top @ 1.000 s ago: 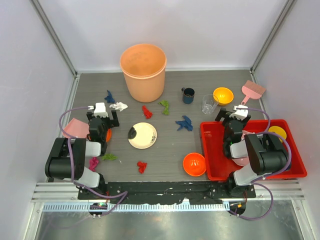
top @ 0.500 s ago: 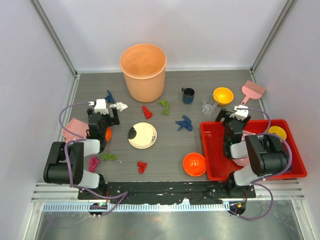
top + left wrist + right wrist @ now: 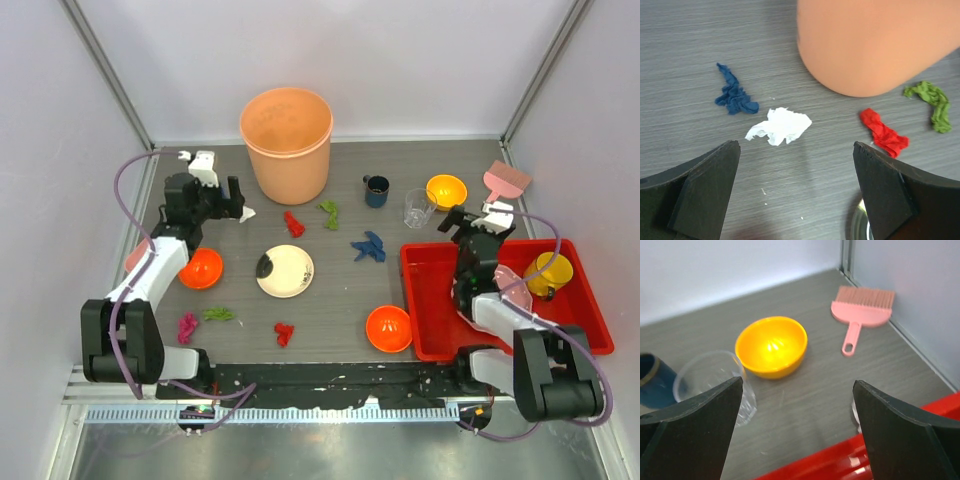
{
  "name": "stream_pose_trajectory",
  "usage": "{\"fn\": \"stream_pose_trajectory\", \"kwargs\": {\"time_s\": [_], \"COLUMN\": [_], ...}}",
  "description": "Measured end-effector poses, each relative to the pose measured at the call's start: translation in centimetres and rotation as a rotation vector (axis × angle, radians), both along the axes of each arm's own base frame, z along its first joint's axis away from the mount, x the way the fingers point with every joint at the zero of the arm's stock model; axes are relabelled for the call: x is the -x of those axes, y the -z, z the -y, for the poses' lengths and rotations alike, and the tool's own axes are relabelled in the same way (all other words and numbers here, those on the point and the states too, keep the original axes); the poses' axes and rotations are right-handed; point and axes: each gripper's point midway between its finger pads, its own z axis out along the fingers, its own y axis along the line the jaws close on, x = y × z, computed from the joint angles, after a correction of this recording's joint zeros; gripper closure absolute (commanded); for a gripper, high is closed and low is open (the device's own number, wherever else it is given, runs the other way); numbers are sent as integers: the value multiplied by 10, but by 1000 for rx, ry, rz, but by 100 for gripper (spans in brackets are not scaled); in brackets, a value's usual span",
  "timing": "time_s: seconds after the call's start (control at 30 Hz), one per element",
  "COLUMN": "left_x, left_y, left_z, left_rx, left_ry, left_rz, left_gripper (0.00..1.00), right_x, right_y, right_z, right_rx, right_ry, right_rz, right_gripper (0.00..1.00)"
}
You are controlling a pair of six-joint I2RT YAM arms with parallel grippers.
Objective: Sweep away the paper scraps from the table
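Top external: left arm stretched forward, left tool (image 3: pixel 796 147) spread; right tool (image 3: pixel 799 382) spread too.

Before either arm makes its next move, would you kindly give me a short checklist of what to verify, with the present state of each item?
1. Left gripper fingers open and empty: ok.
2. Right gripper fingers open and empty: ok.
3. Pink brush free to grasp: ok, it lies flat on the table with nothing touching it.
4. Approach to the brush clear: ok, the yellow bowl and clear glass stand apart to its left.
5. Scraps located: ok, the white scrap, blue scrap, red scrap and green scrap all show in the left wrist view.
6. Table swept: not ok.
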Motion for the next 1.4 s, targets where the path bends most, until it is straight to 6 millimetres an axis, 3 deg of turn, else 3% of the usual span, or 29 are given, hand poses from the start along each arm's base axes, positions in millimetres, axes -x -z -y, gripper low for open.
{"fn": "stream_pose_trajectory", "kwargs": {"time_s": [0.17,0.37,0.5,0.6,0.9,1.13,1.27,1.4], "left_x": [8,27,43,54,62,63,64,64], "left_y": [-17,-20,-7,5,25,31,32,35], "left_z": [8,2,0,-2,-5,-8,-9,-10], "left_rx": [-3,-76,-112,-130,-152,-163,-167,-170], "left_ry": [57,85,109,122,135,126,121,117], "left_rz": [-97,-218,-300,-362,-471,-513,-524,-535], "left_gripper": [0,0,0,0,0,0,0,0], "right_x": [-19,-50,-65,-76,-99,-142,-153,-155], "right_y": [-58,-143,-155,-135,-48,12,58,86], "right_z": [-8,-1,10,22,81,127,133,132], "right_rx": [-41,-73,-81,-92,-194,-290,-313,-316], "right_ry": [-30,32,76,111,212,272,288,285], "right_rz": [51,28,-34,-141,-439,-591,-721,-817], "right_gripper": [2,3,4,5,17,31,30,30]}}
